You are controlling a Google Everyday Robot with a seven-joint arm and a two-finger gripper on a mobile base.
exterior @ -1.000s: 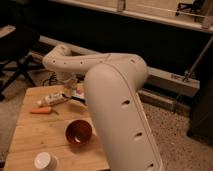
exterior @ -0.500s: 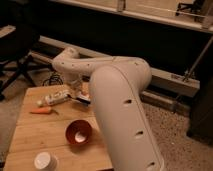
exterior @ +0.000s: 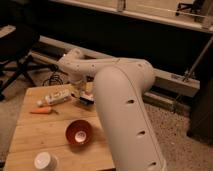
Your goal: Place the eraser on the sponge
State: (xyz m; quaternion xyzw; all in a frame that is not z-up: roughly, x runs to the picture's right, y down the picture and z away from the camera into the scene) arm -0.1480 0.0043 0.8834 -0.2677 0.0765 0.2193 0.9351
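My white arm reaches from the foreground over the wooden table [exterior: 40,135] to its far side. The gripper [exterior: 84,95] hangs low over the back of the table, just right of the white bottle. A short dark bar with a touch of red, the eraser [exterior: 87,101], shows at the gripper's tip, close to the tabletop. Whether the gripper holds it I cannot make out. The sponge is hidden; the thick forearm covers the right part of the table.
A white labelled bottle [exterior: 55,98] lies at the back left, with a small orange carrot [exterior: 42,110] in front of it. A red bowl [exterior: 78,133] stands mid-table and a white round cup [exterior: 45,161] at the front edge. A black chair [exterior: 17,50] stands to the left.
The arm's elbow and wrist have swung to the right along the back of the table, and the dark bar moved right with the gripper, away from the bottle.
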